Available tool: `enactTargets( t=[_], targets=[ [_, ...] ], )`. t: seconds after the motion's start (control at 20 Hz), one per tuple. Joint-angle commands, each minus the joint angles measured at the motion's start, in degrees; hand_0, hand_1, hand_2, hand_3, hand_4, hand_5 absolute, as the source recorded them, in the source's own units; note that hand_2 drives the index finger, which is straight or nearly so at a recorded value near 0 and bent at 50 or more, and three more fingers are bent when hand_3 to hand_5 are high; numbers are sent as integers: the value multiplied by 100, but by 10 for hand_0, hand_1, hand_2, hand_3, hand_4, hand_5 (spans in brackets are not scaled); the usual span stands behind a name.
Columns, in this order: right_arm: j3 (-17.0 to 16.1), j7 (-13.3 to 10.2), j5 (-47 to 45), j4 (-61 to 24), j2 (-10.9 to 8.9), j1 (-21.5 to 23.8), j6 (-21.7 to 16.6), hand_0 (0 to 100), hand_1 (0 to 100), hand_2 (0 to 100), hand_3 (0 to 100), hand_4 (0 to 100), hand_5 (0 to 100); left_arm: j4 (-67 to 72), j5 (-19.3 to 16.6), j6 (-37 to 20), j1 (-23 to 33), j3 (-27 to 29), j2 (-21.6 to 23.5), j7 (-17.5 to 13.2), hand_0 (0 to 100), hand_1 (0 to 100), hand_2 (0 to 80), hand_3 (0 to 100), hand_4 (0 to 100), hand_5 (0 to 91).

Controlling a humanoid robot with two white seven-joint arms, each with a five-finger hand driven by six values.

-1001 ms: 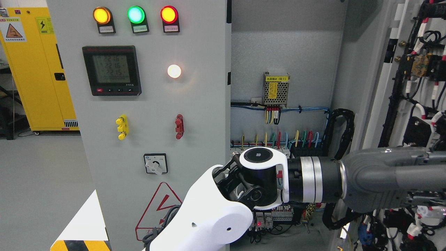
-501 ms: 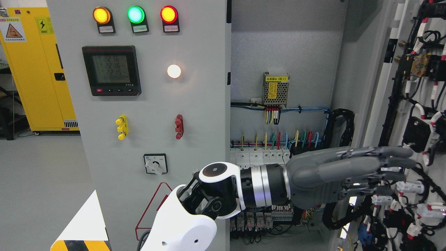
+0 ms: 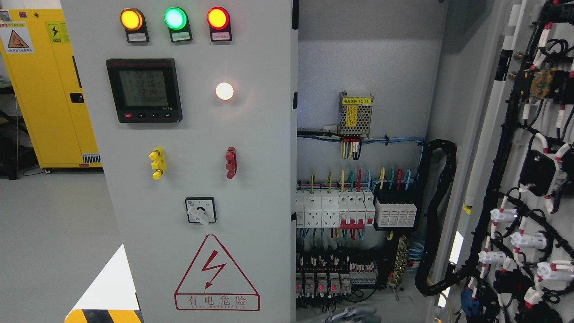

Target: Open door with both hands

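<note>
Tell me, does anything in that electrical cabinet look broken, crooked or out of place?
Nothing stands out. The right door hangs open, showing tidy breaker rows and bundled wiring. On the closed left panel the indicator lamps glow and the meter reads normally.

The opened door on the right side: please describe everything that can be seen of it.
The opened door is grey metal, swung wide to the right so its inner face shows. Black cable bundles run down that face, with white and red connectors on their ends. It is cut off by the picture's right edge. No robot hand touches it; the cabinet interior lies exposed beside it.
</note>
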Motion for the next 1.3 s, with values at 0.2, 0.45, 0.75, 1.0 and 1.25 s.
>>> enactTargets(
  t=[0.2,0.45,0.75,1.0,1.25],
  targets=[
    [-14,0,0,-79,0,0,2,0,500,40,0,0,0,1375,-323,-797,2918,751,490,518,120,556,0,0,0,0],
    [-23,0,0,-88,-8,17,2,0,500,40,0,0,0,4685,-375,-1709,2832,1145,245,807,120,556,0,0,0,0],
    [-23,0,0,-88,-26,17,2,0,500,40,0,0,0,8644,-384,-3301,1865,1129,-195,1256,120,556,0,0,0,0],
    [-23,0,0,-88,-35,26,2,0,500,40,0,0,0,8938,-1488,-3320,1856,830,-161,1239,120,556,0,0,0,0],
    [-14,0,0,-96,-26,17,2,0,500,40,0,0,0,8947,-1905,-3320,1864,847,-143,1273,120,556,0,0,0,0]
  ],
)
